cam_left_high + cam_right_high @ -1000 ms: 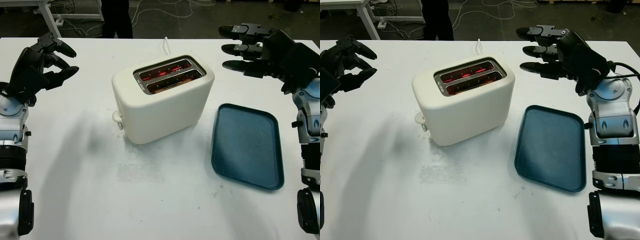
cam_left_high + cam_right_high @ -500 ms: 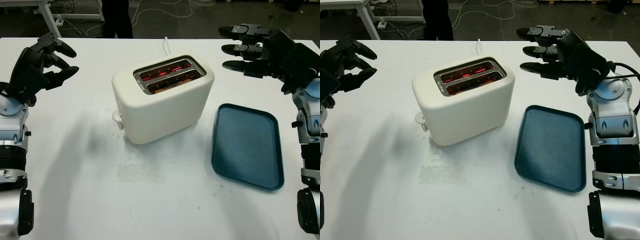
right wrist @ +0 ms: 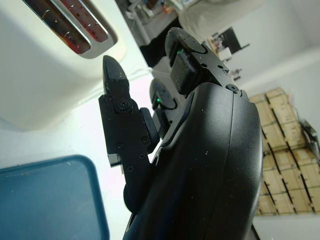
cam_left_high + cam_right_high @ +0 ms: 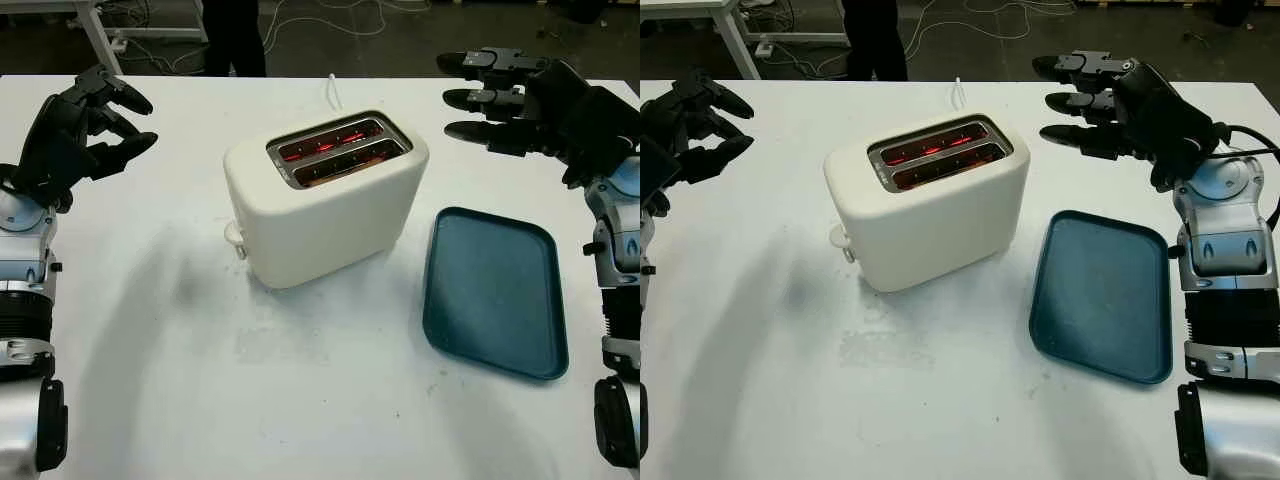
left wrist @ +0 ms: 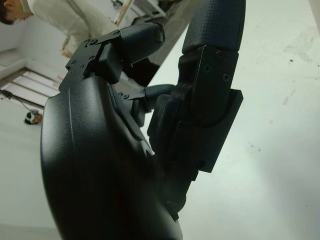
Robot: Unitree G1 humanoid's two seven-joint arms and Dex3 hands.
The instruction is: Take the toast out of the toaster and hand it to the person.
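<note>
White tabletop (image 4: 300, 400) with a cream toaster (image 4: 325, 205) in the middle, slots glowing red, toast down inside. Teal tray (image 4: 493, 290) just right of it. Left wrist view catches a person (image 5: 65, 20) standing. Left hand (image 4: 85, 130) and right hand (image 4: 500, 100) hover wide, holding nothing.

Bright, even light falls from above on the white desk (image 4: 150, 400). Soft grey shadows lie on the desk near the left arm and beside the toaster (image 4: 325, 195) — none are dark. Inside the toaster's slots there is a red glow. In the wrist views the black hand shells are shiny and a bit blurry — the rooms behind look pale and washed out.
</note>
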